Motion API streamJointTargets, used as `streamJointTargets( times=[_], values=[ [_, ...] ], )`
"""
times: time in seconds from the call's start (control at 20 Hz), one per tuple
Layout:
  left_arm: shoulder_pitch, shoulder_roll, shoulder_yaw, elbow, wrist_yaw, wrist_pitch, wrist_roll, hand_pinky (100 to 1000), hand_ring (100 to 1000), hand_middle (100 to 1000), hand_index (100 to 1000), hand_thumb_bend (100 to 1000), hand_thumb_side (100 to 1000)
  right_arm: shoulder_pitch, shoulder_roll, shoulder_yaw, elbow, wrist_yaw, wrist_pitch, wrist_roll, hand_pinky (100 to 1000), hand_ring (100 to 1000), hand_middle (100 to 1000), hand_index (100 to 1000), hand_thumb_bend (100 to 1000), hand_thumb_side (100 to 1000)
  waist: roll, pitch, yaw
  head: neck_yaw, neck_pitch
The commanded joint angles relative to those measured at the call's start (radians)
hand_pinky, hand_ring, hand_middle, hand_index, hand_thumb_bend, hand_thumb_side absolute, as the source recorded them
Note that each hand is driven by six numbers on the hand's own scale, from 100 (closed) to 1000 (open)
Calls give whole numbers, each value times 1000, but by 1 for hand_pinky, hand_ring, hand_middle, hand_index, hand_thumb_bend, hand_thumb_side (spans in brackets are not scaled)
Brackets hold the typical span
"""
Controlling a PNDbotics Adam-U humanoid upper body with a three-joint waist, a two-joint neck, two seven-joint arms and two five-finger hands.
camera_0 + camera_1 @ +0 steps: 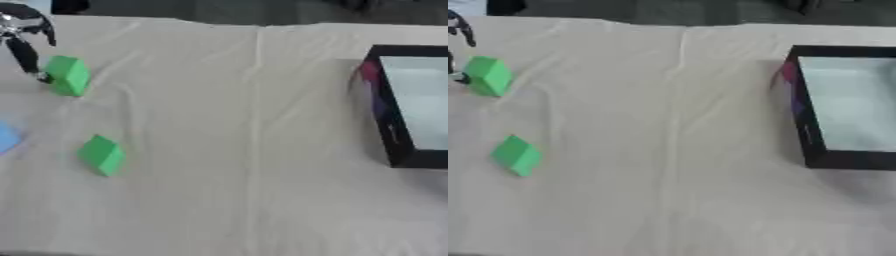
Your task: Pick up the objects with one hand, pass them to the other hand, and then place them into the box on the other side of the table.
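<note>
Two green blocks lie on the cloth-covered table's left side: one far back [67, 75], one nearer and tilted on an edge [102, 155]. My left hand [21, 37] comes in at the upper left corner, open. One long finger [27, 59] reaches down to the left face of the far block, and another curves above it without closing round it. The black box [391, 125] with a pale inside stands at the right edge. My right hand shows in no view.
A beige, creased cloth [236, 150] covers the table. A blue shape [5, 136] pokes in at the left edge between the two blocks. The table's dark far edge runs along the top.
</note>
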Motion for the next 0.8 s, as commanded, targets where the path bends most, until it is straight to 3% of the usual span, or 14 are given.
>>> streamJointTargets(
  times=[0.05,0.8],
  values=[
    [-16,18,11,-9,15,7,21,856,854,824,746,626,100,-6,-24,-5,-6,8,-4,5,1000,941,966,909,100,524,-2,-15,-2,-3,-14],
    [-6,26,12,-1,9,7,22,854,854,834,785,608,100,-4,-16,-5,-1,27,-2,-5,1000,937,960,904,100,525,-3,3,-11,-4,-31]
  ],
)
